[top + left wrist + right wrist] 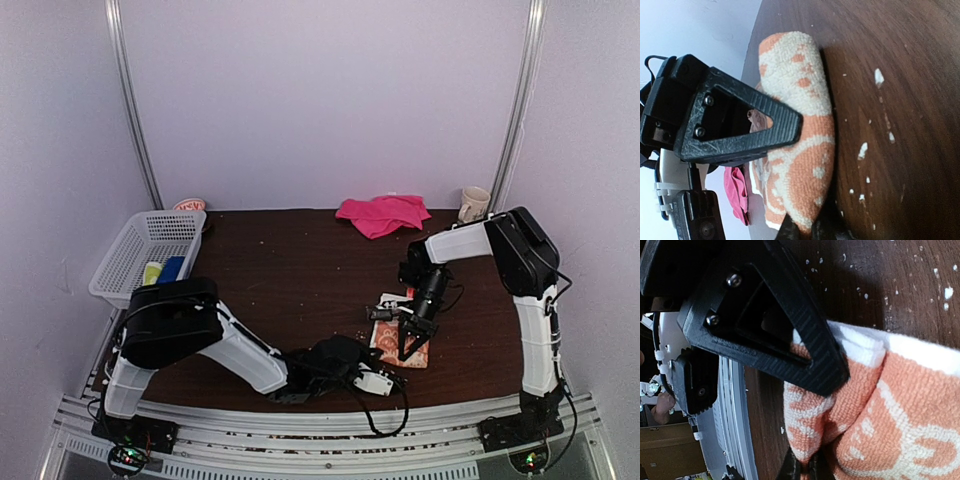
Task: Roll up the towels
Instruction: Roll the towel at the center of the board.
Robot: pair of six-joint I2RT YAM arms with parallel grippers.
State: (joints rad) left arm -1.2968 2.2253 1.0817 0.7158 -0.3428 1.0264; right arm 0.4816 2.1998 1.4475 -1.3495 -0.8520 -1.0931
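The roll of the orange towel (398,340) looks to be only at its start. It lies on the table (300,270) a little right of the middle, close to the near edge, with one side curled into a first thick fold. The pink towel (384,214) sits crumpled at the far edge, not yet rolled. The left arm stretches low and nearly flat along the near edge, and the left gripper (805,172) appears to have its fingers closed from the side on that curled fold. The right arm folds down from a high elbow, and the right gripper (817,425) points down at a slant, pinched tight on a bunch of the towel's white-hemmed edge. The next move, I judge, calls for the right gripper to let go while the left keeps its hold, so the roll stays tight and straight.
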